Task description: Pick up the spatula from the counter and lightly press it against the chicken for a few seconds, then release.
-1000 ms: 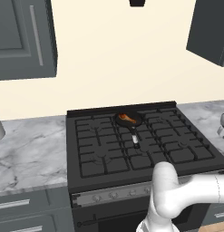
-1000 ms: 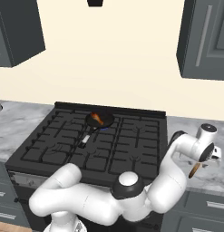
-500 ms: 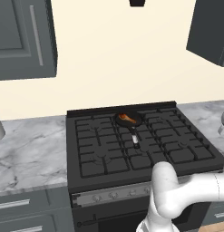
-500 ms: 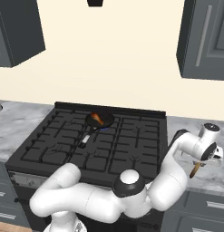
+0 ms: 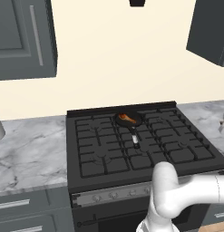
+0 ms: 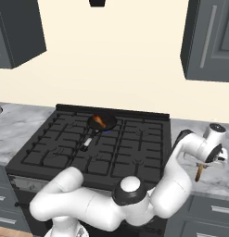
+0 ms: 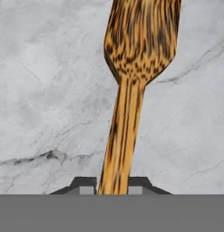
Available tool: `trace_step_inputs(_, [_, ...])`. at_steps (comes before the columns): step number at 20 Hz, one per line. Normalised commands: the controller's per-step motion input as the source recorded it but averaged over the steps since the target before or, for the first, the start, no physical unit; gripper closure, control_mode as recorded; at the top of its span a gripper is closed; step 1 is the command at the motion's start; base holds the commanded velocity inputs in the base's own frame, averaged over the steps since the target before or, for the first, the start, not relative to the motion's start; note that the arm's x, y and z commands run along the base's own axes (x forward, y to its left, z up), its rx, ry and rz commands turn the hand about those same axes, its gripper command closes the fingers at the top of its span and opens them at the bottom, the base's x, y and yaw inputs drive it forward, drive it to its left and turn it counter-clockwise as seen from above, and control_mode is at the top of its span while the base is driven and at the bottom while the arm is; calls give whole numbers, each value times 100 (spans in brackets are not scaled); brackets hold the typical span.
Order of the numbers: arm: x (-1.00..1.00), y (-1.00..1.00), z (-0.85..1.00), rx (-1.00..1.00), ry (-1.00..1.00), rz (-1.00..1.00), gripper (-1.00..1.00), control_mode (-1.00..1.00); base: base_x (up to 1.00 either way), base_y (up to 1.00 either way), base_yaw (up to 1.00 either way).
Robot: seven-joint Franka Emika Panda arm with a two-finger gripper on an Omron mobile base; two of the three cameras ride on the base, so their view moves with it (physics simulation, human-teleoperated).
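1. The gripper (image 7: 114,186) is closed narrowly on the spatula (image 7: 126,118) — a dark fingertip (image 7: 84,184) sits against each side of the handle's lower end.
2. The spatula is wood with streaked brown grain. Its thin straight handle widens into a flat, rounded blade pointing away from the hand.
3. Behind it lies the counter (image 7: 45,90), smooth grey-white marble with dark veins, bare all round the blade. Whether the blade touches the marble I cannot tell.
4. In the right base view the hand is over the counter strip to the right of the stove (image 6: 125,155), toward the front edge. The spatula hangs steeply below it.
5. The stove is black, topped with a grid of cast grates. The grates between its right edge and the pan are bare.
6. The pan (image 6: 112,122) — round, dark, handle toward the front — sits on a rear middle burner. It holds the orange-brown chicken (image 6: 99,121), well apart from the spatula.
7. Against a second ago, the hand sits slightly further right. Pan and chicken lie as before.
8. Farthest is a plain cream wall (image 6: 116,55), with grey cabinets (image 6: 208,41) above on either side.
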Motion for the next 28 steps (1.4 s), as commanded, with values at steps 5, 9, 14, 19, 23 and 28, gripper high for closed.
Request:
trace_step_inputs(5, [-34,48,22,-11,-16,2,100,-100,0,0,0])
trace_step_inputs(9, [-33,68,12,-14,-17,1,100,-100,0,0,0])
trace_step_inputs(14, [-25,64,23,-17,-15,6,100,-100,0,0,0])
trace_step_inputs(19, [-18,40,34,-16,-4,17,100,-100,0,0,0])
trace_step_inputs(23, [-6,38,35,-12,0,22,100,-100,0,0,0])
trace_step_inputs(28, [0,39,40,-2,5,19,100,-100,0,0,0])
